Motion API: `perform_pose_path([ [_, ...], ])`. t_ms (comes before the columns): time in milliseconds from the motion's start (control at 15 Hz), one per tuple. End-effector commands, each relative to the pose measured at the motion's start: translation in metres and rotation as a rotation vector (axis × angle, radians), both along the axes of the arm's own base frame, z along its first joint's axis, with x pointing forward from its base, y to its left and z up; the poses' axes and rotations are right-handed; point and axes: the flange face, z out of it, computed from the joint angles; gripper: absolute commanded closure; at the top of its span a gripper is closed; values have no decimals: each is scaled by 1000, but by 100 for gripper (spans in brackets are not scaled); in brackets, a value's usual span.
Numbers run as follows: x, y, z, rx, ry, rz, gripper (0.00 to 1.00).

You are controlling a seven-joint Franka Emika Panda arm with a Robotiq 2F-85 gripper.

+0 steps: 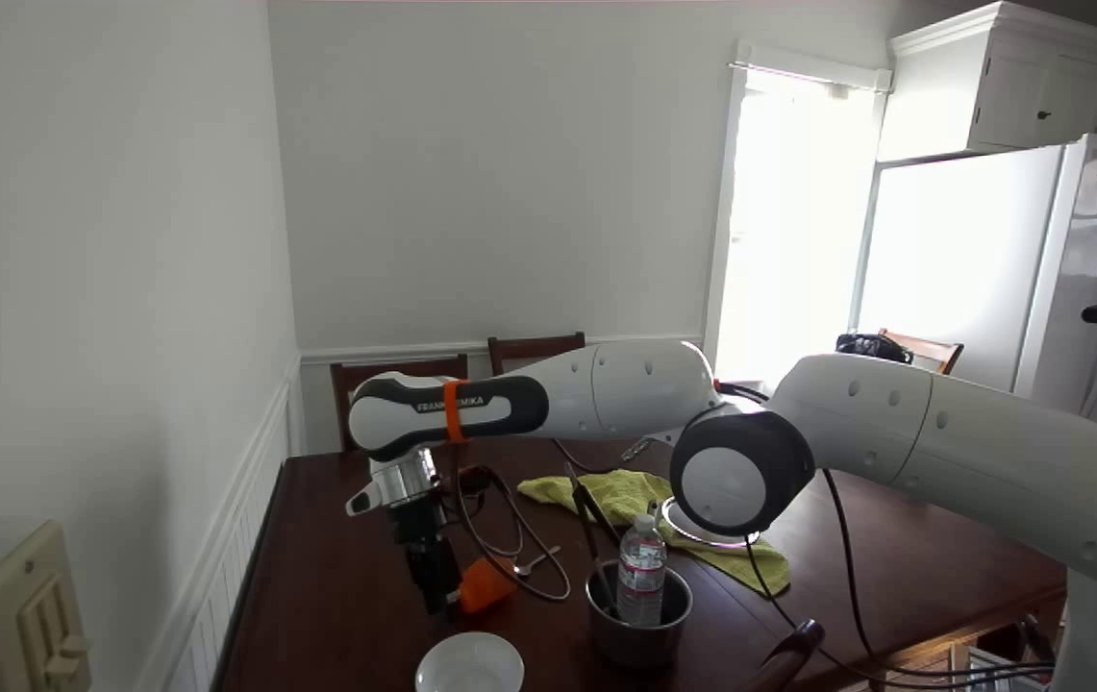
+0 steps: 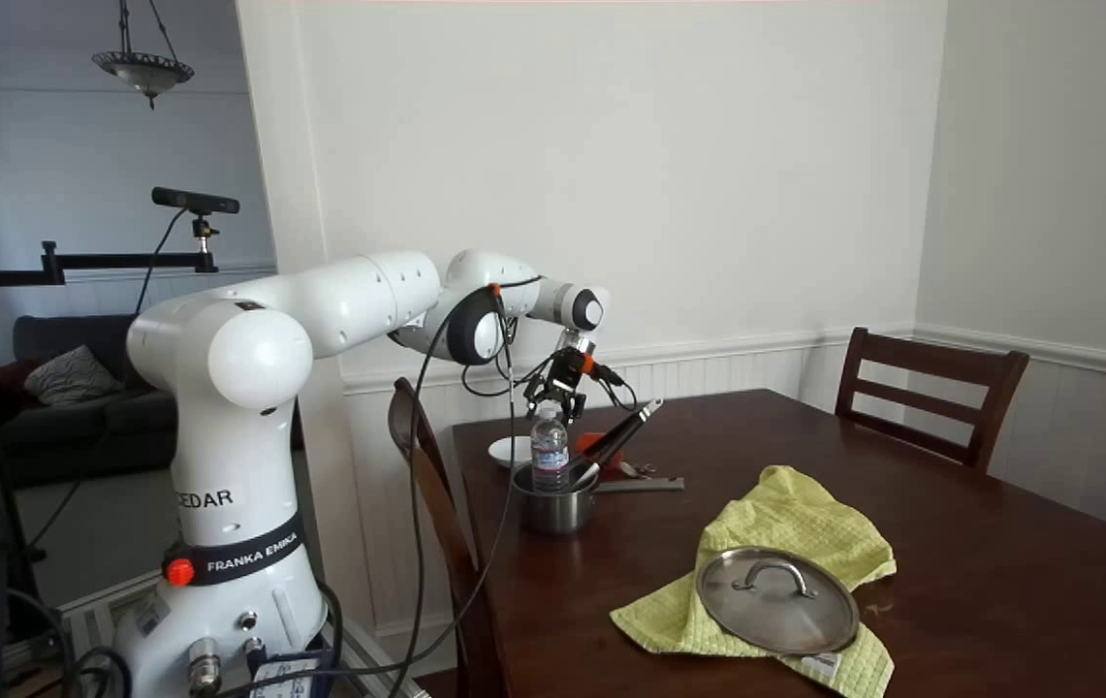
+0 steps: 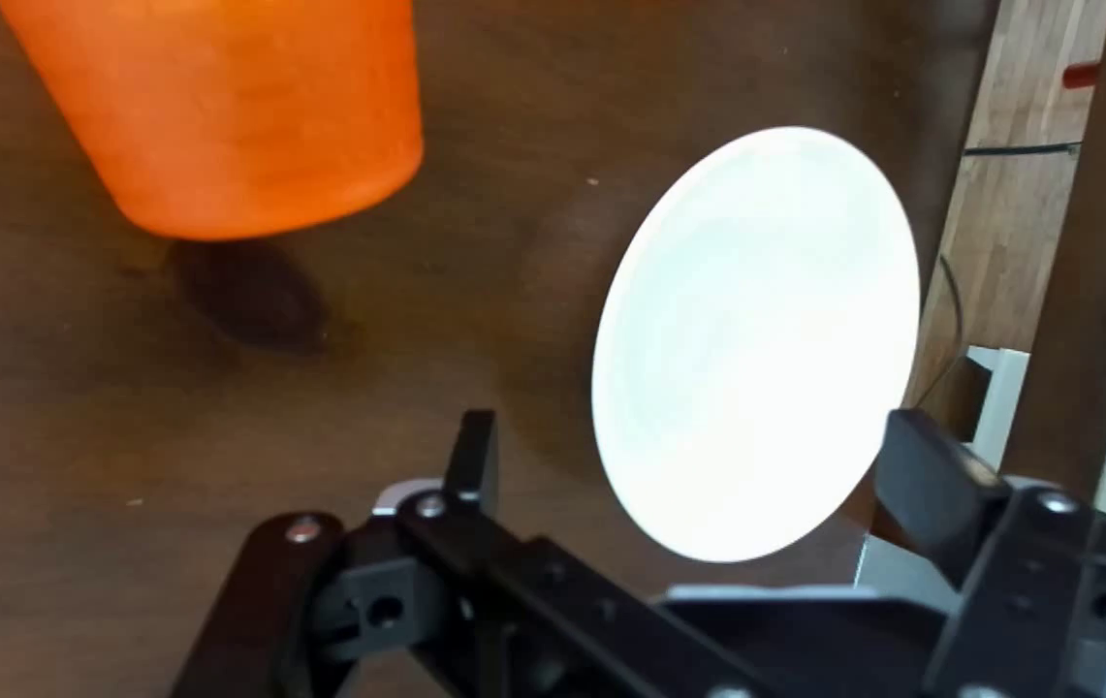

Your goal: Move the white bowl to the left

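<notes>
On the table (image 2: 960, 543), the round white bowl (image 3: 756, 344) faces upward, gripper (image 3: 693, 451) spread wide

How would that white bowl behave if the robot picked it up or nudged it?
The white bowl is probably stiff: its outline makes a clean, unbent oval in the wrist view. Its plain, smooth-looking surface may be slippery to pinch. Being wide and shallow, it would likely slide rather than roll when pushed.

White bowl (image 3: 756, 349) at right on dark table (image 3: 514, 242), wrist view; orange cup (image 3: 252, 107) at left, partly out of frame. Gripper (image 3: 700, 460) near, fingers spread; contact with bowl unclear.
</notes>
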Motion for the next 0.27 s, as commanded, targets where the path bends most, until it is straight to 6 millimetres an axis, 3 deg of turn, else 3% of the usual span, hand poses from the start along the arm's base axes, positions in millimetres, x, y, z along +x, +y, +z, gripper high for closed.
perform_pose_path([
  [0,16,13,46,-73,-145,-83,0],
  [67,22,15,58,-66,-186,-122,0],
  [133,14,13,33,-35,-119,-70,0],
  [200,16,16,43,-34,-136,-75,0],
])
